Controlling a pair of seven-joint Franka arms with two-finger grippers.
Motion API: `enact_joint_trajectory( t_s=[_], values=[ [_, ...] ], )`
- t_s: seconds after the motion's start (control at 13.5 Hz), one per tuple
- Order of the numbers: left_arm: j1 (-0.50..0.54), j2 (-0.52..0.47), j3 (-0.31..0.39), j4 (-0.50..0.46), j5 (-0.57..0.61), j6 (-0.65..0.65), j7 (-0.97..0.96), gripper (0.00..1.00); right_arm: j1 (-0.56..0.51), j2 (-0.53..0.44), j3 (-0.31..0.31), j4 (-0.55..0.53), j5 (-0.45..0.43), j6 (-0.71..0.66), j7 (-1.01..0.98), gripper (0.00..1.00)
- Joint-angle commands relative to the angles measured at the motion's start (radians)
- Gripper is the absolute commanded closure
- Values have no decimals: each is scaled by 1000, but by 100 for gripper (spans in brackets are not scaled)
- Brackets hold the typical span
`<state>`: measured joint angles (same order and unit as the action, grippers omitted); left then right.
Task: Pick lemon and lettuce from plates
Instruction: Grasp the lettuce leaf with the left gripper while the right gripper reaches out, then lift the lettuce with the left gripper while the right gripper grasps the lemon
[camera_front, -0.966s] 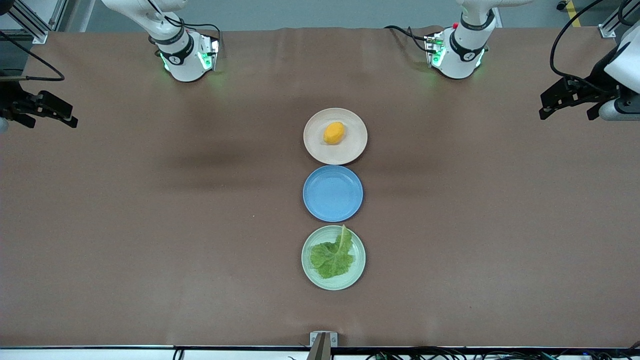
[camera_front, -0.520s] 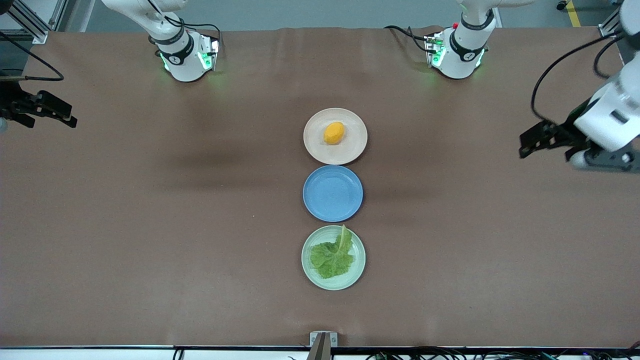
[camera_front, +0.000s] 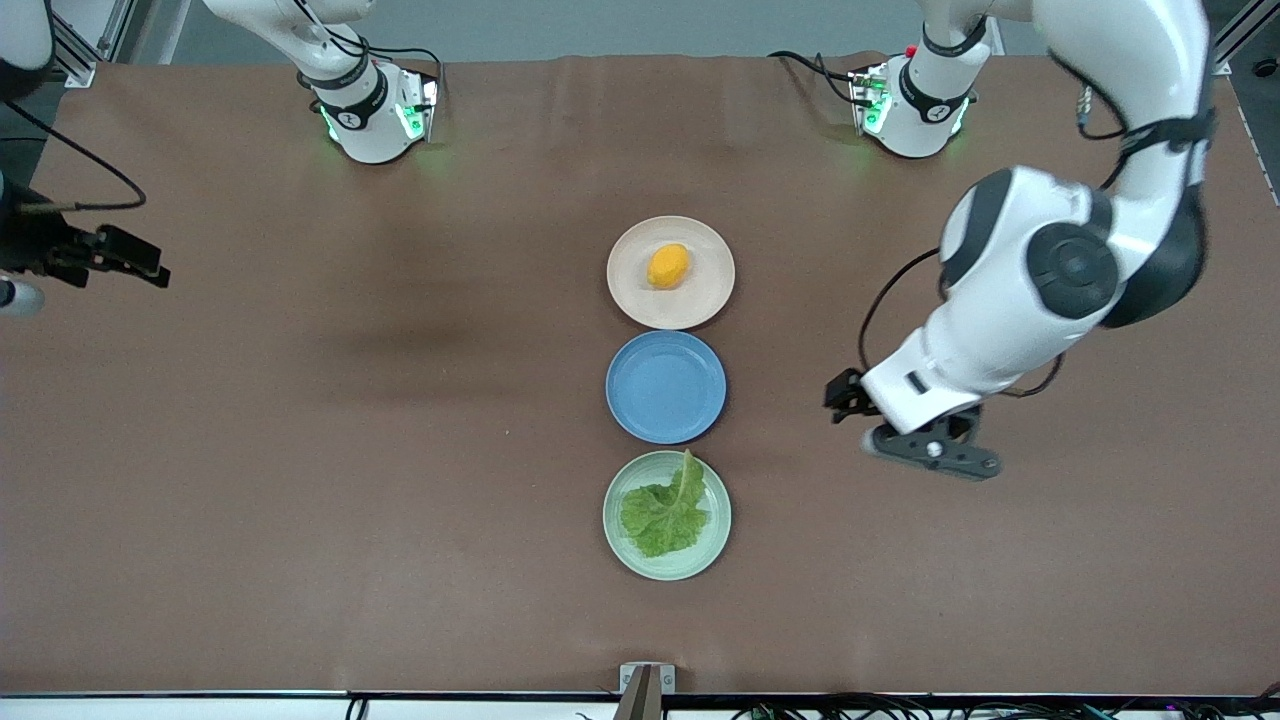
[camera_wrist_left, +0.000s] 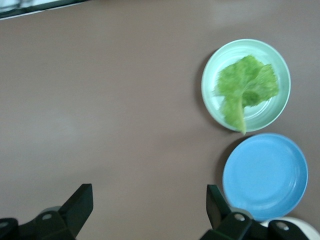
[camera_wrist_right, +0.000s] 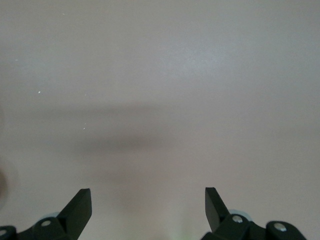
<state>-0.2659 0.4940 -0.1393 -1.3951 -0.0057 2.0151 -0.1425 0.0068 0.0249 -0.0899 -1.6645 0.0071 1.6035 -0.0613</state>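
The lemon (camera_front: 668, 266) lies on the beige-pink plate (camera_front: 630, 300), the plate farthest from the front camera. The lettuce (camera_front: 665, 515) lies on the mint green plate (camera_front: 615, 545), the nearest one; the left wrist view shows the leaf (camera_wrist_left: 245, 87) on that plate (camera_wrist_left: 212, 100) too. My left gripper (camera_front: 840, 400) is open and empty, up over bare table toward the left arm's end, beside the blue and mint plates. Its own view shows it (camera_wrist_left: 148, 202) with jaws wide apart. My right gripper (camera_front: 140, 262) is open and empty over the right arm's end of the table (camera_wrist_right: 148, 202).
An empty blue plate (camera_front: 666, 387) sits between the two task plates in one row; it also shows in the left wrist view (camera_wrist_left: 265, 175). The brown table (camera_front: 300, 450) stretches wide on both sides of the row. The right wrist view shows only bare table (camera_wrist_right: 160, 100).
My left arm has swung in from the table's end toward the plates, its gripper now beside the blue and mint plates. My right gripper has shifted slightly inward.
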Motion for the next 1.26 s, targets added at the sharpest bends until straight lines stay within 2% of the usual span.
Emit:
enact_joint_trajectory(
  t_s=[0.0,0.22,0.3,0.45,0.67,0.82,0.97,1.11,1.19],
  values=[
    [-73,116,6,44,12,133,-92,0,-13,136,-1,87,-9,-14,-12,0],
    [-159,248,15,38,49,434,-135,2,18,156,4,114,-27,-13,18,0],
    [-176,288,17,38,49,505,-146,3,42,156,6,108,-15,-14,125,0],
    [-200,359,17,38,50,641,-146,13,109,158,7,89,22,-5,344,0],
    [-223,438,24,38,67,730,-135,25,198,158,7,34,106,70,553,0],
    [-230,462,23,38,140,741,-137,34,278,156,7,9,122,102,719,0],
    [-231,472,24,38,165,741,-137,42,379,146,7,-53,139,172,889,0],
    [-230,482,24,38,214,741,-114,59,494,139,7,-116,139,242,1064,0],
    [-227,482,24,38,251,741,-98,72,556,141,7,-138,139,275,1154,0]
  ],
)
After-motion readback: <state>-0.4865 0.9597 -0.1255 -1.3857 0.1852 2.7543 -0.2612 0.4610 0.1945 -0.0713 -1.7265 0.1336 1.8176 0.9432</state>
